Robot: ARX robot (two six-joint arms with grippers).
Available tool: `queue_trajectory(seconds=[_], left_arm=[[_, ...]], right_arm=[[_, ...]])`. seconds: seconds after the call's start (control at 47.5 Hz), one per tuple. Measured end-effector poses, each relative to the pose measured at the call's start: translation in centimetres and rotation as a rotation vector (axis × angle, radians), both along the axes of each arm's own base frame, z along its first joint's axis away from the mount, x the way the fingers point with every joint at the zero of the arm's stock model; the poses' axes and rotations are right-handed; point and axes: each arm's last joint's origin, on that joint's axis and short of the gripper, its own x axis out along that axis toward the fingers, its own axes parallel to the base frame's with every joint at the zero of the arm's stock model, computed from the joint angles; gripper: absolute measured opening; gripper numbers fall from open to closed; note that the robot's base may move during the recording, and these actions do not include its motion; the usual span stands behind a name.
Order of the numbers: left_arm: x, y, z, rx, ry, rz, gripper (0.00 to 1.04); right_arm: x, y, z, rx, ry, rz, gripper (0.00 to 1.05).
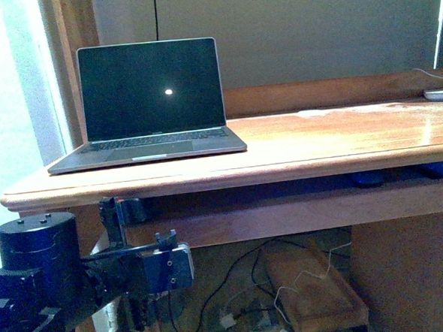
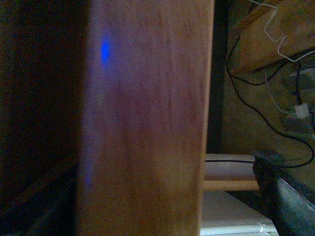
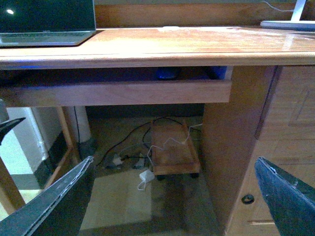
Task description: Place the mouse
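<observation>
Approach step: right gripper (image 3: 173,159) gapes empty, left gripper (image 1: 125,211) unreadable; next, pull out the drawer beneath the bench (image 3: 197,46).

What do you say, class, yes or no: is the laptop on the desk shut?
No, the laptop stands open on the desk, with its dark screen raised upright behind the keyboard.

A home office or study is indicated: a wooden desk (image 1: 333,140) spans the middle of the front view, an open laptop (image 1: 151,102) is set at its upper left, and loose cables (image 1: 214,294) are seen on the floor below.
</observation>
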Motion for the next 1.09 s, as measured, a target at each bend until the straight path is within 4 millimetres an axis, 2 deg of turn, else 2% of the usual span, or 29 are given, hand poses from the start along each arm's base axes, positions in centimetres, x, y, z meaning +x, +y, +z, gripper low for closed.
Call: queue_trajectory(seconds=[0.063,0.147,0.189,0.295,0.421,0.61,0.736,0.884,0.968,1.031,1.094], left_arm=[[0.9,-0.5,-0.6,0.009,0.029,-0.004,0.97],[0.7,-0.8,-0.4,0.012,0.123,0.013,0.97],[0.2,-1.0,0.3,-0.006,0.225,0.022,0.97],[-1.8,-1.3,2.2,-0.073,0.467,0.055,0.97],[-4.5,-1.4,4.0,-0.182,0.653,0.041,0.97],[-7.7,-1.6,5.6,-0.363,0.805,0.015,0.97],[-10.5,-2.0,6.8,-0.551,0.951,-0.004,0.97],[-12.7,-2.4,8.2,-0.747,1.08,-0.021,0.97],[-13.5,-2.4,9.1,-0.845,1.119,-0.013,0.97],[-14.0,-2.2,10.9,-0.981,1.137,-0.014,0.97],[-14.6,-2.0,12.7,-1.129,0.818,0.116,0.88]], right_arm=[[0.0,0.0,0.0,0.0,0.0,0.0,0.97],[0.0,0.0,0.0,0.0,0.0,0.0,0.97],[0.0,0.0,0.0,0.0,0.0,0.0,0.97],[0.0,0.0,0.0,0.0,0.0,0.0,0.97],[0.0,0.0,0.0,0.0,0.0,0.0,0.97],[0.0,0.0,0.0,0.0,0.0,0.0,0.97],[0.0,0.0,0.0,0.0,0.0,0.0,0.97],[0.0,0.0,0.0,0.0,0.0,0.0,0.97],[0.0,0.0,0.0,0.0,0.0,0.0,0.97],[0.0,0.0,0.0,0.0,0.0,0.0,0.97],[0.0,0.0,0.0,0.0,0.0,0.0,0.97]])
